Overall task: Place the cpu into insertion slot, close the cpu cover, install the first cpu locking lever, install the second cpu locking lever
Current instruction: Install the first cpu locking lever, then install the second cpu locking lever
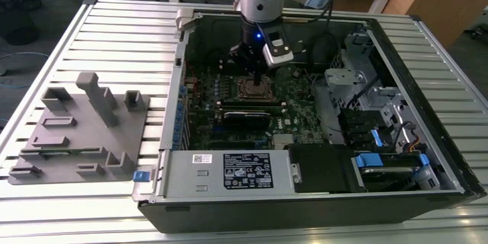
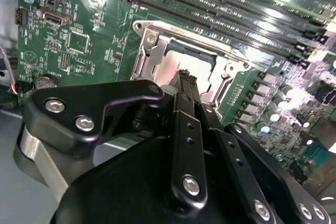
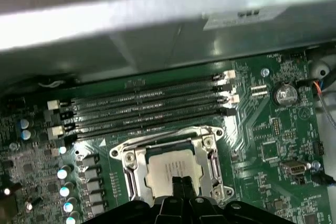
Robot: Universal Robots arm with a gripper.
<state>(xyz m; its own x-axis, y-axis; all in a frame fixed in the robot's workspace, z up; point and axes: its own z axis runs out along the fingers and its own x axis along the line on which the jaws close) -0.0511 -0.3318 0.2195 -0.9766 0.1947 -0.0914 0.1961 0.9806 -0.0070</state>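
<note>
Centre frame in the first wrist view: black gripper, fingers pressed together, tips over dull silver square cpu seated beneath silvery cover frame; risk of scraping chip if driven lower.

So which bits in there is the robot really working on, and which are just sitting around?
Working on:
gripper, right over the chip
cpu, lying in its socket
insertion slot
cpu cover

Sitting around:
grey holder block
long black memory slots
round coin battery
</note>
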